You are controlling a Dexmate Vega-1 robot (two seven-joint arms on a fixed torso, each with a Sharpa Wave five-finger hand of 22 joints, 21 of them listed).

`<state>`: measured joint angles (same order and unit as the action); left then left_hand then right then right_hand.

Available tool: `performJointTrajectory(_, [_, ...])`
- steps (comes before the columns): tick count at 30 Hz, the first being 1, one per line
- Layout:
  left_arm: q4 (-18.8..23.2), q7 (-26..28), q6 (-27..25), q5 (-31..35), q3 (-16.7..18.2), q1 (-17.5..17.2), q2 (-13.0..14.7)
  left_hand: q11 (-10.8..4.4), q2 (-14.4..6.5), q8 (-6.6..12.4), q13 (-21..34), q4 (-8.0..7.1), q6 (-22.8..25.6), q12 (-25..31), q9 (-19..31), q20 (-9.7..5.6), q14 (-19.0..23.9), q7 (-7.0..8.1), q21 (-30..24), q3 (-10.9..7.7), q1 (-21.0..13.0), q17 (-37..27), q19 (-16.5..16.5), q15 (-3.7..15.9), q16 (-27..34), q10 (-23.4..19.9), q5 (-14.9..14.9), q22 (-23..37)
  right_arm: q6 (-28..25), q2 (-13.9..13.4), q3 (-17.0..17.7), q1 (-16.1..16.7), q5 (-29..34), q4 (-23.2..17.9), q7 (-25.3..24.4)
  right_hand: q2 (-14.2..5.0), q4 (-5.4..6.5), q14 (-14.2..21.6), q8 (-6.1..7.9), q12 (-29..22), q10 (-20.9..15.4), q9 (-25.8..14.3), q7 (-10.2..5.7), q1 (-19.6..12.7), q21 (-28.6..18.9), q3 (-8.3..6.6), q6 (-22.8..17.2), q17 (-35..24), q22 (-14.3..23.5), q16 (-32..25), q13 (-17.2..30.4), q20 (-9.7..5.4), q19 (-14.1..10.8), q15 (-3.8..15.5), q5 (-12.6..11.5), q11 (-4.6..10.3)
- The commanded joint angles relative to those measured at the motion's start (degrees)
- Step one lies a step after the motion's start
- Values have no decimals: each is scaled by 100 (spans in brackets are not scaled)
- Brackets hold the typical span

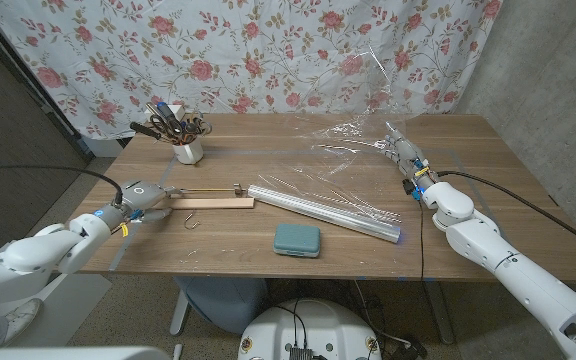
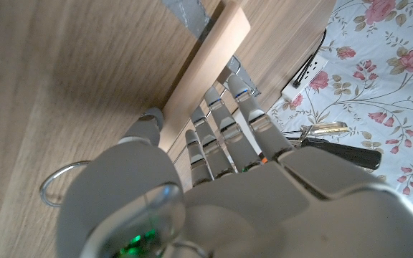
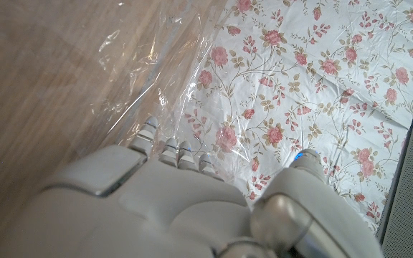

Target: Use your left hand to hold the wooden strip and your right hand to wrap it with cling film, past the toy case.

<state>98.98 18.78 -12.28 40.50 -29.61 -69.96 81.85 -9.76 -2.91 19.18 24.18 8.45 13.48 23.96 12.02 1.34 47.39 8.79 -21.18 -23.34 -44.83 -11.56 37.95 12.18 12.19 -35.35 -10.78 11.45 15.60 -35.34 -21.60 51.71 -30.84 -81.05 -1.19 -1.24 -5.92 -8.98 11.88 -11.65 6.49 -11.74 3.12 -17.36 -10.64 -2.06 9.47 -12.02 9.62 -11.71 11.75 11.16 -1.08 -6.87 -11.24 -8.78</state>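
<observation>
The wooden strip (image 1: 213, 203) lies on the table left of centre. My left hand (image 1: 143, 195) grips its left end. In the left wrist view the fingers (image 2: 224, 122) reach over the wooden strip (image 2: 214, 57) and the thumb presses its near side. The cling film roll (image 1: 328, 211) lies slantwise from the strip's right end towards the front right. A clear sheet of film (image 1: 353, 145) runs from the roll up to my right hand (image 1: 405, 157), which is open above the table at the back right. The film (image 3: 156, 79) drapes over that hand's fingers (image 3: 174, 150). The teal toy case (image 1: 297, 240) sits in front of the roll.
A white cup (image 1: 188, 150) full of dark-handled tools stands at the back left. A small metal ring hook (image 1: 190, 218) lies just in front of the strip, ring (image 2: 59, 183) beside my left thumb. A flowered curtain (image 1: 268, 50) hangs behind the table.
</observation>
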Motion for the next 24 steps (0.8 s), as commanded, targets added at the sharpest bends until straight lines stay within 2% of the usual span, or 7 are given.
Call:
performJointTrajectory(1, [-76,-186,78,111,-48,113,-107,75,271,-43,-92,27,-1,-270,-10,-18,-377,-38,-10,-36,198,68,-6,-37,-166,355,30,3,-7,-1,-12,-30,17,32,14,-55,-48,-41,44,-35,-11,2,-7,-15,-24,3,-32,1,16,-21,-4,-3,-20,12,-10,2])
performJointTrajectory(4, [-97,-188,95,120,-50,132,-134,168,309,-26,-189,37,123,-535,-12,-2,-903,-67,8,-45,193,89,-51,-193,-248,712,25,6,-63,6,-4,-25,-8,0,-20,-55,-49,-41,44,-35,-11,2,-6,-16,-24,3,-34,1,16,-21,-4,-4,-22,14,-10,1])
performJointTrajectory(10, [-105,-307,104,148,-67,179,-180,167,326,46,-258,14,379,-596,-13,-57,-743,-81,-45,-46,244,105,80,-243,-132,654,28,9,-54,-3,-1,-14,-8,-7,-16,-56,-48,-42,45,-38,-19,2,-7,-14,-24,5,-45,0,16,-21,-4,0,-22,18,-9,2])
performJointTrajectory(12, [-114,-407,117,138,-77,214,-208,156,324,115,-332,6,658,-610,-13,-123,-487,-144,-147,-63,276,120,326,-191,-39,474,33,12,-34,-8,4,4,-12,-8,-8,-55,-48,-41,47,-39,-20,3,-5,-13,-23,5,-54,0,16,-21,-4,1,-20,20,-9,2])
performJointTrajectory(15, [-118,-479,120,164,-93,245,-236,77,313,120,-389,-5,770,-613,-14,-216,-289,-117,-274,-86,307,126,633,-130,3,301,39,13,-31,-17,10,23,-16,-23,-11,-55,-48,-39,48,-40,-22,3,-9,-12,-23,6,-58,0,16,-22,-4,0,-22,18,-9,0])
performJointTrajectory(17, [-125,-513,113,193,-105,265,-259,85,309,153,-426,-5,931,-593,-14,-267,-86,-128,-339,-104,324,131,781,-107,43,130,47,13,-36,-18,18,38,-20,-38,-29,-55,-48,-42,48,-40,-22,3,-9,-12,-24,7,-60,0,16,-21,-4,2,-24,18,-9,1])
performJointTrajectory(24, [-149,-671,121,258,-154,350,-355,21,217,127,-506,-29,1072,-573,-20,-435,402,-136,-555,-177,374,125,1274,-10,121,-183,62,10,-52,-42,30,72,-29,-77,-38,-54,-47,-42,46,-39,-20,3,-14,-7,-24,10,-65,-1,16,-22,-3,3,-27,18,-8,11])
